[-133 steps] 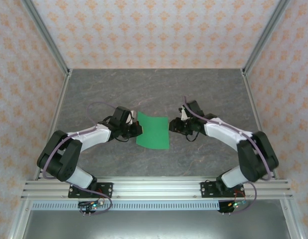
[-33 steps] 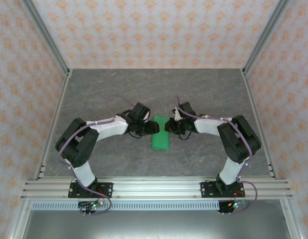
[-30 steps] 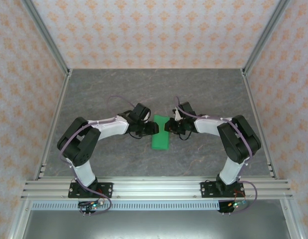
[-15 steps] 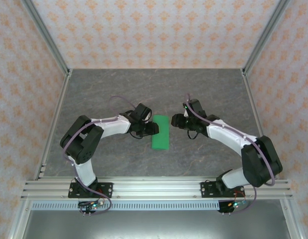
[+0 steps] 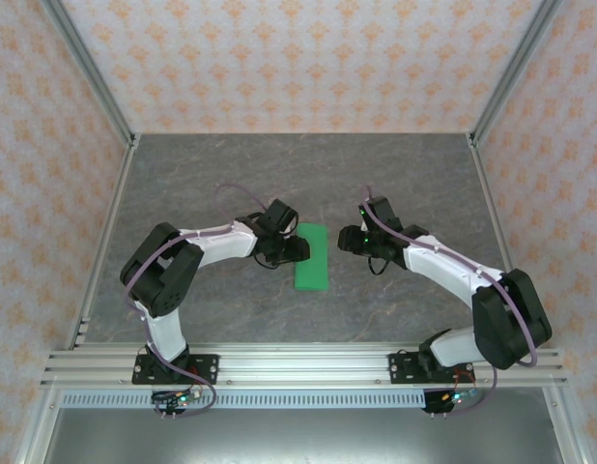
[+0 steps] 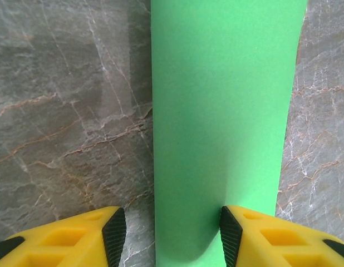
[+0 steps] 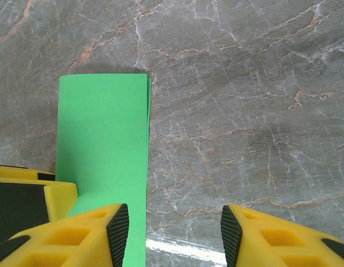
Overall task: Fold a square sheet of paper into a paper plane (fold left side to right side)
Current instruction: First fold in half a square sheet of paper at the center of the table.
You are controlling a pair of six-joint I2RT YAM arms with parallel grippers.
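Paper is what we are working on: the green sheet of paper [image 5: 311,257] lies flat near the middle of the grey marbled table [image 5: 231,184] as a narrow rectangle with its long sides running away from the arm bases. In the right wrist view the sheet of paper [image 7: 102,139] shows two layers along one long edge, one set slightly back from the other, so we read it as doubled over. From above, it sits between the two grippers. The left gripper [image 5: 295,249] reaches in at its left edge towards the far end, and the right gripper [image 5: 345,239] stands near its right side, a little apart from it. On the left wrist camera the left gripper [image 6: 172,233] has its jaws about halfway apart and grips nothing. One fingertip is over bare table just beside the sheet of paper [image 6: 222,111], and the other is over the green near the opposite long edge; we cannot tell whether either one touches. The right gripper [image 7: 175,233] is likewise parted about halfway and holds nothing. We see mostly bare stone between its fingers, with a thin strip of green just inside the finger on the left of that view.
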